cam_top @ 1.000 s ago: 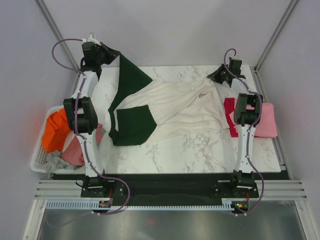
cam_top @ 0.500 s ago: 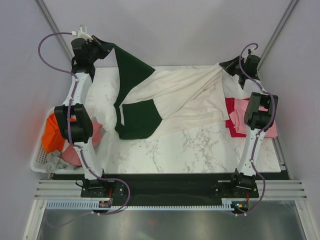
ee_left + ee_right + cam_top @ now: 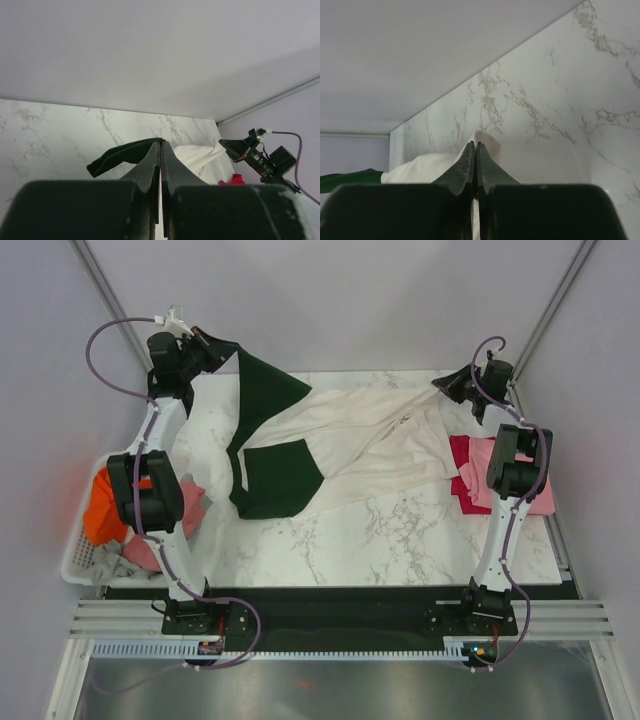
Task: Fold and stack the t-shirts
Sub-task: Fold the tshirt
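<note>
The left gripper (image 3: 218, 348) is pinched tight on a dark green sleeve of the cream shirt (image 3: 380, 435). Its jaws show no gap in the wrist view, and green cloth bunches just beside the tips. The right gripper (image 3: 442, 388) is likewise clamped with no gap, on a cream edge of the same shirt, and a small fold of fabric pokes out past its tips. Between the two grippers the shirt runs stretched across the far part of the table (image 3: 400, 530). The green sleeve hangs from the left gripper, and a second green part lies flat on the base side of it. Near the right gripper, toward that arm's base, a crimson shirt (image 3: 461, 475) and a pink shirt (image 3: 535, 490) lie together, right beside the cream shirt's edge. Well apart from the left gripper, a basket (image 3: 72, 562) at the table's side holds an orange shirt (image 3: 103, 508), a rose shirt (image 3: 150, 545) and a grey shirt (image 3: 110, 562).
</note>
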You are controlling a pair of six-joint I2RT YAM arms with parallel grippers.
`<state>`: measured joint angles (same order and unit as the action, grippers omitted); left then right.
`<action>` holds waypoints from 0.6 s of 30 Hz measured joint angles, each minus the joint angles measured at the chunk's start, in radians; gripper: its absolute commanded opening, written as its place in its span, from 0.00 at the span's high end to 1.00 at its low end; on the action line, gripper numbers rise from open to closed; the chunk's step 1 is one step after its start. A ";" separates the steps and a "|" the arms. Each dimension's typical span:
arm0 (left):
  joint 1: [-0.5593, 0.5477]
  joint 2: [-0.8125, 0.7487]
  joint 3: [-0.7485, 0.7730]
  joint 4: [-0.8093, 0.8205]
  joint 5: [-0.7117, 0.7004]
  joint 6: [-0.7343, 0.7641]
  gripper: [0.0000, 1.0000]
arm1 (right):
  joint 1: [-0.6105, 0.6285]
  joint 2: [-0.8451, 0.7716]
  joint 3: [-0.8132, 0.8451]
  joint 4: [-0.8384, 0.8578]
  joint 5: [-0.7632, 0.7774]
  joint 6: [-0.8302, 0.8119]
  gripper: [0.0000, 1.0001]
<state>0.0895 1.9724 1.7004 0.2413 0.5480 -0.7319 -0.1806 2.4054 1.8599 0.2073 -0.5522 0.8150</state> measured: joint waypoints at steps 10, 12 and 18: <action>-0.018 -0.200 -0.193 0.000 0.031 0.074 0.98 | -0.005 -0.029 -0.191 -0.008 0.004 -0.017 0.95; -0.033 -0.272 -0.251 -0.009 0.020 0.109 0.98 | -0.008 -0.046 -0.208 -0.006 0.007 -0.019 0.92; -0.130 -0.479 -0.510 -0.008 -0.066 0.176 0.98 | -0.012 -0.117 -0.245 0.000 0.012 -0.019 0.91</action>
<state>-0.0410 1.4937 1.1904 0.2329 0.4824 -0.5556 -0.1925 2.2883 1.6154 0.2070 -0.5404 0.7963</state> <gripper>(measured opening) 0.025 0.095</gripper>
